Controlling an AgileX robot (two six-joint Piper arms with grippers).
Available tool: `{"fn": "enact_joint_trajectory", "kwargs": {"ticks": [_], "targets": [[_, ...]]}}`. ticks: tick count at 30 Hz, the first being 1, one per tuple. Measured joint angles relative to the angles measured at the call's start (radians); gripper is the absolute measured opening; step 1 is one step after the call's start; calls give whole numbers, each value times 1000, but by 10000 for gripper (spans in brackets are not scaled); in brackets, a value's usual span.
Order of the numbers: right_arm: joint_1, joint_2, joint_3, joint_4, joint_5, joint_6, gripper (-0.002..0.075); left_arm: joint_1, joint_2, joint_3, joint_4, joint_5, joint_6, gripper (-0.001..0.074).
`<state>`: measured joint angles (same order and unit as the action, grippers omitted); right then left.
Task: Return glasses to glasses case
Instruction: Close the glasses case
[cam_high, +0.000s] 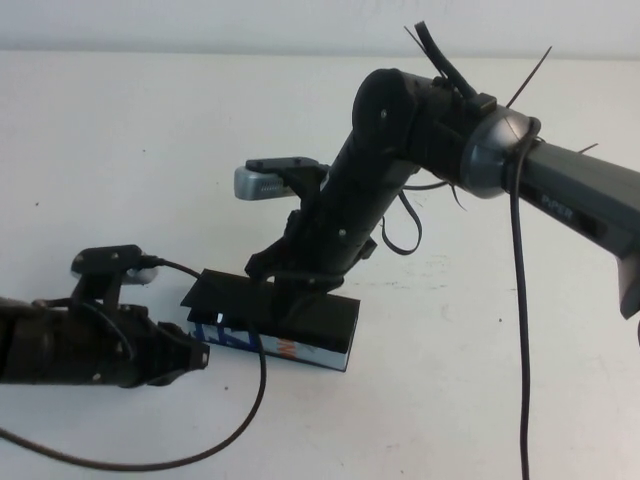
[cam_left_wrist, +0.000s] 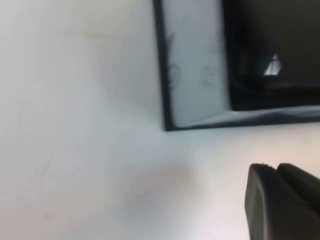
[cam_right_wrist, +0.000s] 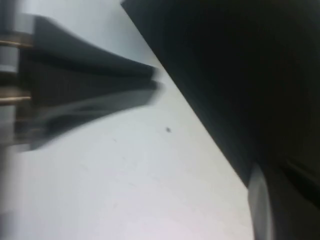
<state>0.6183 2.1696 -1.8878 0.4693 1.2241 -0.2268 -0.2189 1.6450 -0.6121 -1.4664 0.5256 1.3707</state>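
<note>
The glasses case (cam_high: 318, 332) lies in the middle of the table, a black box with a white side printed in blue and orange. Its black lid (cam_high: 222, 292) lies over the box, nearly shut. My right gripper (cam_high: 292, 288) reaches down onto the case's lid, and its own body hides what is under it. The glasses are hidden in the high view. In the left wrist view the case's pale corner panel (cam_left_wrist: 195, 65) and dark inside (cam_left_wrist: 270, 40) show, with a small bright glint. My left gripper (cam_high: 196, 355) is shut and empty beside the case's left end, and also shows in the left wrist view (cam_left_wrist: 272, 167).
The white table (cam_high: 130, 150) stretches out on all sides. The left arm's black cable (cam_high: 215, 450) loops over the table in front of the case. The right arm's cable (cam_high: 520, 350) hangs down at the right.
</note>
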Motion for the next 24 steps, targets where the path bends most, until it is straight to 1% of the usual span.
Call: {"fn": "enact_joint_trajectory", "kwargs": {"ticks": [5,12,19,24], "targets": [[0,0,17,-52,0,0,-11,0,-218,39,131,-14,-139,-4],[0,14,20,-64,0,0,-11,0,-519,62,258,9,-290,-4],[0,29,20,-59,0,0,-11,0,-823,65,302,20,-315,-4],[2,16,20,-61,-2,0,-11,0,-1016,69,370,-40,-315,-4]]}}
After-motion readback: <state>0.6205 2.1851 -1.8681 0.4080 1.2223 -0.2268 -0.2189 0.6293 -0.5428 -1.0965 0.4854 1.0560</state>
